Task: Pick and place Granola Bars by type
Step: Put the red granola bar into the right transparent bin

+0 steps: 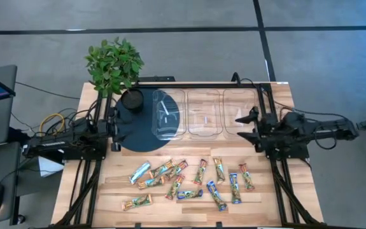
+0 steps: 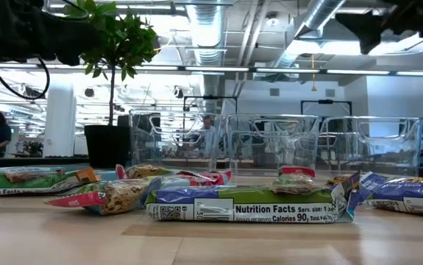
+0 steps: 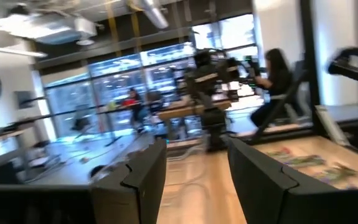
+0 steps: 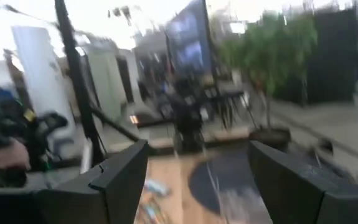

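Note:
Several granola bars (image 1: 189, 181) in green, blue and red-orange wrappers lie flat and scattered on the near half of the wooden table (image 1: 272, 95); the low view shows them close up (image 2: 248, 206). My left gripper (image 1: 115, 132) hovers at the table's left side over a dark round mat, pointing level toward the right; it is open and empty (image 3: 197, 180). My right gripper (image 1: 243, 127) hovers at the table's right side by the right-hand bin, pointing left, open and empty (image 4: 197, 180). Both stand well above and behind the bars.
Three clear plastic bins (image 1: 205, 114) stand in a row at the far middle of the table, seen also in the low view (image 2: 270, 143). A dark round mat (image 1: 138, 124) lies at far left. A potted plant (image 1: 114, 63) stands at the far left corner.

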`<state>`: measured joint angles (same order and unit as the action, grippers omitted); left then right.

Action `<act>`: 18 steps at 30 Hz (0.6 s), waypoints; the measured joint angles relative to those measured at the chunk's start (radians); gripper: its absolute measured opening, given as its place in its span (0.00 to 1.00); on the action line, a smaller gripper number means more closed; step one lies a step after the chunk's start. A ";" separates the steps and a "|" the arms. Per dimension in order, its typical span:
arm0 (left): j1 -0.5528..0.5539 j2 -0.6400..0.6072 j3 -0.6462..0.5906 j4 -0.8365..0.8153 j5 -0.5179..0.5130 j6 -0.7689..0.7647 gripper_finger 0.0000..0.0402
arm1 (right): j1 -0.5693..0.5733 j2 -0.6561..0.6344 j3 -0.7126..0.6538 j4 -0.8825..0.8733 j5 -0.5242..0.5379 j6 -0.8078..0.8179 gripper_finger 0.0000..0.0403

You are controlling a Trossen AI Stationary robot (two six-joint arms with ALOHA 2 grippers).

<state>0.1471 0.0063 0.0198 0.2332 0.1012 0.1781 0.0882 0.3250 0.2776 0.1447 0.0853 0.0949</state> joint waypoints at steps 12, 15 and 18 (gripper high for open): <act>-0.001 0.000 -0.007 -0.021 0.209 -0.013 0.42 | 0.183 0.656 0.424 -0.378 0.335 0.215 0.67; -0.001 0.000 -0.007 -0.029 0.209 -0.007 0.42 | 0.230 0.805 0.570 -0.579 0.397 0.315 0.67; -0.001 0.000 -0.007 -0.029 0.209 0.020 0.42 | 0.274 0.934 0.699 -0.804 0.462 0.461 0.67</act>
<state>0.1463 0.0067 0.0124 0.2043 0.3103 0.1983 0.3624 1.2589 0.9765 -0.6597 0.5471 0.5558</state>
